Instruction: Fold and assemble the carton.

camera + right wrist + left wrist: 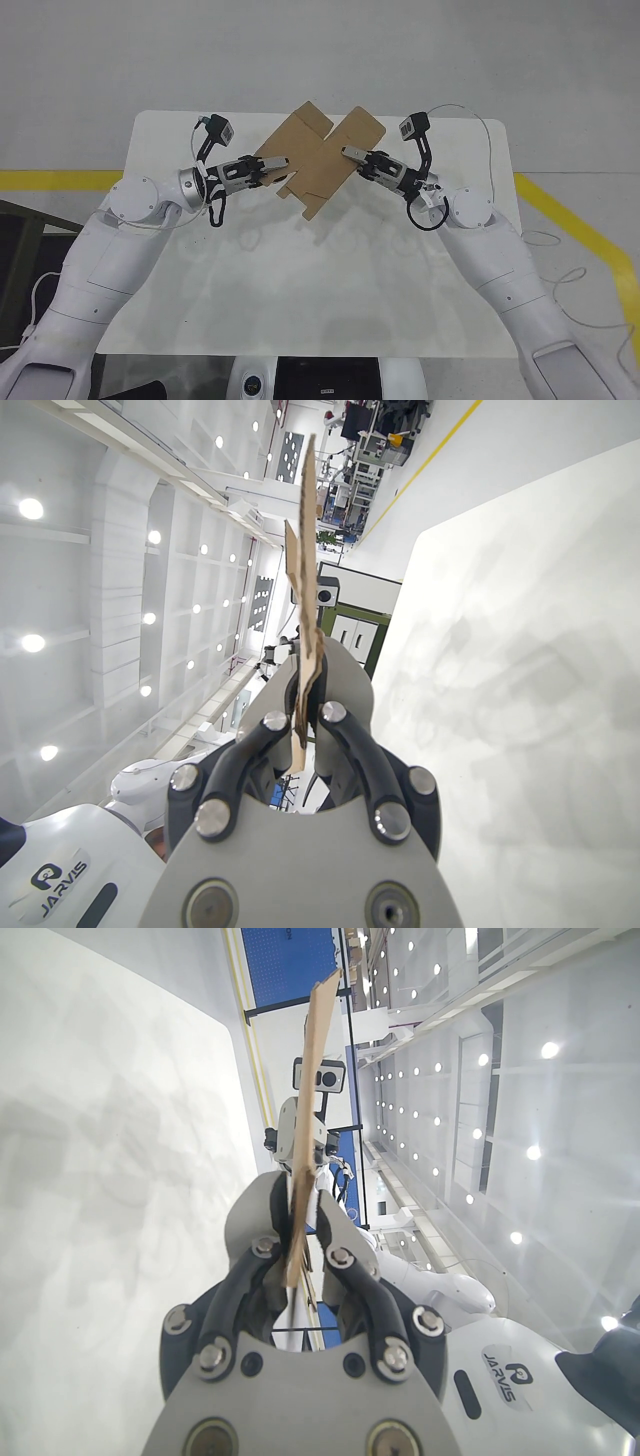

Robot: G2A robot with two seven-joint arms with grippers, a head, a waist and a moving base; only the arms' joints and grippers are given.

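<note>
The carton [318, 160] is a flat brown piece of cardboard with flaps. It sits in the upper middle of the top view, held up over the far part of the white table [300, 290].

The left gripper [272, 165] is closing around the carton's left edge. In the left wrist view its fingers [250, 1213] are still slightly open around the thin edge of the carton [310, 1093], which sticks out away from the left gripper [300, 1188].

The right gripper [352, 154] holds the carton's right side. In the right wrist view its fingers [350, 685] pinch the cardboard [307, 565] at the right gripper [310, 660].

A yellow line [50, 180] runs on the floor at the left edge.
</note>
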